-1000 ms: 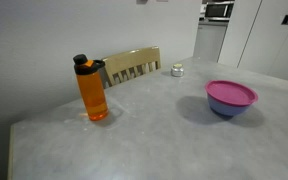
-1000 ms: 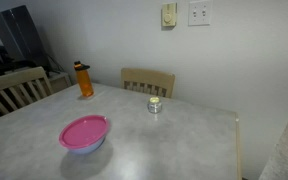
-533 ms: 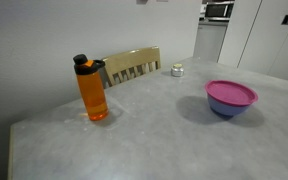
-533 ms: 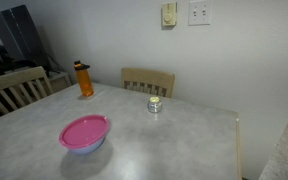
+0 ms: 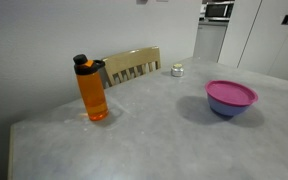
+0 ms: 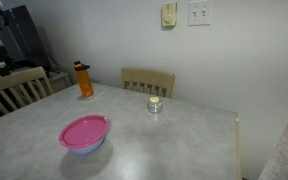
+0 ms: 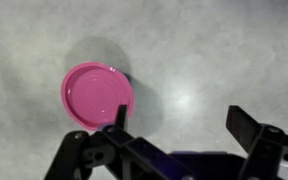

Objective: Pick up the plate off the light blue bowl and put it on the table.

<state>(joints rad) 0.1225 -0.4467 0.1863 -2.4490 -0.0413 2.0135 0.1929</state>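
I see the plate atop the bowl on the counter, well apart from the bottle; a chair stands behind.

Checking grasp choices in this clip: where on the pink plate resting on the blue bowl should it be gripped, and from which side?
Probably its raised rim, from straight above: one jaw inside, one outside. The magenta plate lies flat, capping the light blue bowl, so only that thin edge is pinchable.

Hung with the gripper facing straight down, jaws spread wide apart. Showed in the wrist view as two dark fingers rising from the lower edge, gripping nothing.
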